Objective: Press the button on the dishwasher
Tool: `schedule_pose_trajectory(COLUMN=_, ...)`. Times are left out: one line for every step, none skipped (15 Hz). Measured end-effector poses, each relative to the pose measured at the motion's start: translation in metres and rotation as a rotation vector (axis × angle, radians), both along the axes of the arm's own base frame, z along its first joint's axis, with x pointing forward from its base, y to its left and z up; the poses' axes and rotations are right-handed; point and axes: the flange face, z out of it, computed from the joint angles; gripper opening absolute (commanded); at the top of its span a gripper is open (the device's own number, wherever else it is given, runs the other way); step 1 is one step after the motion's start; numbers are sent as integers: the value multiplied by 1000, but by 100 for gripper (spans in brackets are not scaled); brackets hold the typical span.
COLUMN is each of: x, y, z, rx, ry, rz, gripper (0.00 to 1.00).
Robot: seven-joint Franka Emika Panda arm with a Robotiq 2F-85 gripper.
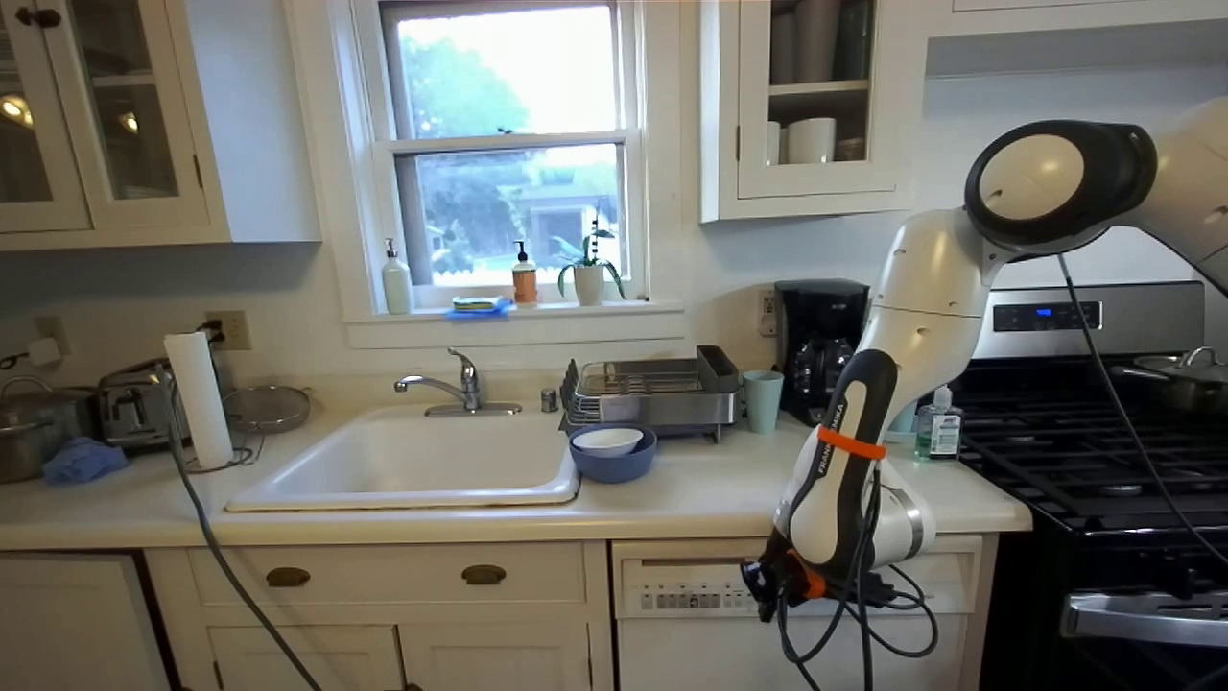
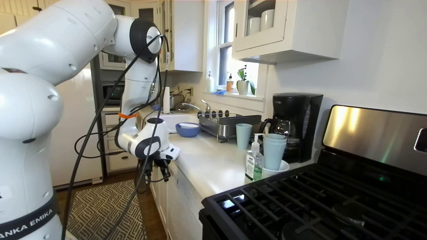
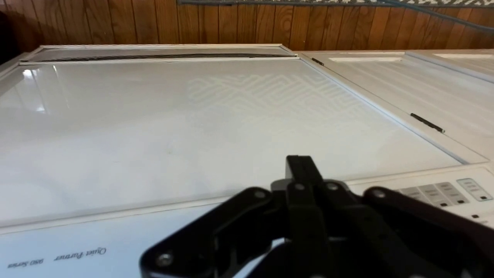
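The white dishwasher point(image 1: 700, 657) is built in under the counter. Its flat front fills much of the wrist view point(image 3: 154, 127), and its side-on front shows in an exterior view point(image 2: 183, 203). Its top strip carries a row of grey and white buttons point(image 1: 691, 599); some of them show at the right in the wrist view point(image 3: 440, 193), partly covered by my gripper. My gripper point(image 3: 303, 164) is shut with its fingertips together and nothing between them. It points down in front of the strip, near the right end of the button row in an exterior view point(image 1: 765, 614). Contact cannot be told.
The counter edge point(image 1: 672, 528) overhangs the dishwasher. The black stove point(image 1: 1084, 499) stands to its right in that view, drawers and cabinets point(image 1: 384, 576) to its left. Bowls point(image 1: 614, 459), a dish rack point(image 1: 652, 389) and a soap bottle point(image 1: 938, 427) stand on the counter. Cables point(image 1: 863, 614) hang from the arm.
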Motion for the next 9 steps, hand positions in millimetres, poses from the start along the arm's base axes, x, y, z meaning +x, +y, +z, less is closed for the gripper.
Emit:
schedule_pose_trajectory(x=1, y=0, z=-1, rx=-1, ry=-9, rz=-2, gripper=0)
schedule_pose_trajectory(x=1, y=0, z=-2, rx=-1, ry=-17, rz=-4, gripper=0)
schedule_pose_trajectory(x=2, y=0, z=-4, rx=-1, ry=-27, rz=-6, gripper=0)
schedule_pose_trajectory(x=4, y=0, z=-5, rx=-2, ry=-39, rz=-8, gripper=0)
schedule_pose_trajectory(x=5, y=0, z=-6, rx=-2, ry=-48, rz=-10, gripper=0)
schedule_pose_trajectory(x=7, y=0, z=-7, rx=-1, ry=-53, rz=-13, gripper=0)
schedule_pose_trajectory(x=8, y=0, z=-9, rx=0, ry=-56, rz=-16, gripper=0)
schedule_pose_trajectory(x=10, y=0, z=-10, rx=0, ry=-60, rz=-19, gripper=0)
schedule_pose_trajectory(x=12, y=0, z=-11, rx=0, ry=-62, rz=-25, gripper=0)
